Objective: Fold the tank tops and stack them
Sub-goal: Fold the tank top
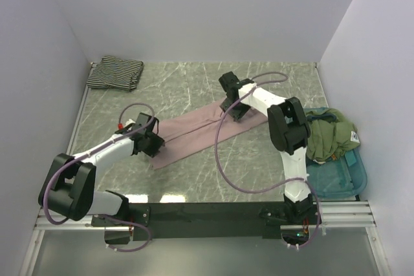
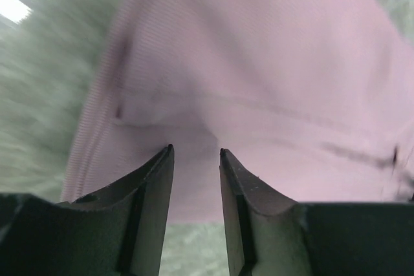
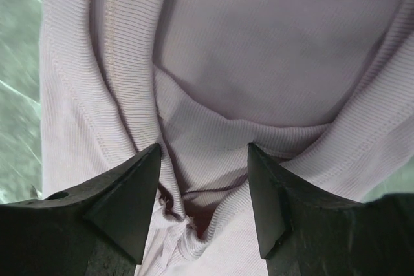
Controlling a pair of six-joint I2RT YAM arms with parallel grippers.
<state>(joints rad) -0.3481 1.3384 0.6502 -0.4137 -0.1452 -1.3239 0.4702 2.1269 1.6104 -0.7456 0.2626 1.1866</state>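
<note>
A: Checking the pink tank top [image 1: 197, 130], where is it?
B: Mid-table [image 1: 194, 85], stretched out diagonally. Left gripper [image 1: 152, 137] sits at its near-left end, jaws narrowly parted over the fabric. Right gripper [image 1: 236, 109] is at the far-right end, jaws wide, straddling bunched fabric.
A: Striped tank top [image 1: 115, 73]?
B: Folded in the far-left corner, well apart.

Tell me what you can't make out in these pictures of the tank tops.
Top view: the left claw and right claw cover both ends of the pink tank top.
Left wrist view: motion blur smears its edges.
Top view: striped tank top too small to count folds.
</note>
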